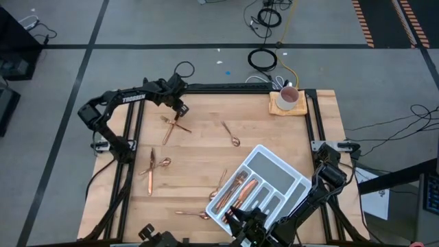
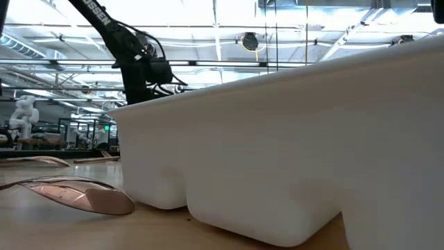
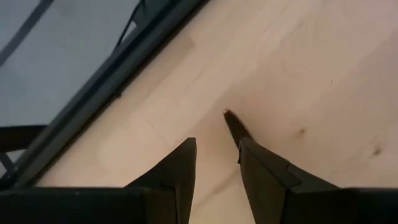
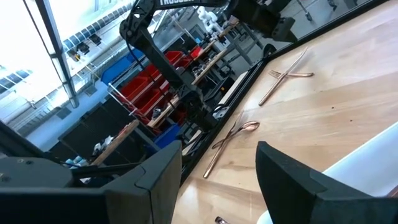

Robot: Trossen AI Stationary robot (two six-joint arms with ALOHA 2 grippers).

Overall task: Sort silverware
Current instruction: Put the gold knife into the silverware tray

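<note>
Now your left gripper (image 1: 180, 108) hangs at the table's (image 1: 206, 147) far left edge, fingers (image 3: 264, 174) partly apart, a thin dark tip showing between them; you cannot tell if it is gripped. Just below it lie a crossed fork and knife (image 1: 173, 125). Your right gripper (image 1: 236, 218) stands partly open and empty over the tray's (image 1: 274, 163) near end. Copper pieces (image 1: 236, 189) lie in the tray; a spoon (image 1: 231, 134), another crossed pair (image 1: 154, 167) and more lie loose beyond it.

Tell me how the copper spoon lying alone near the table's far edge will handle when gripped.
The slim copper spoon lies flat on the wooden table, so pinching it may be awkward. Its polished metal looks slippery. It probably stays stiff and light, and could skid rather than roll if nudged.
</note>
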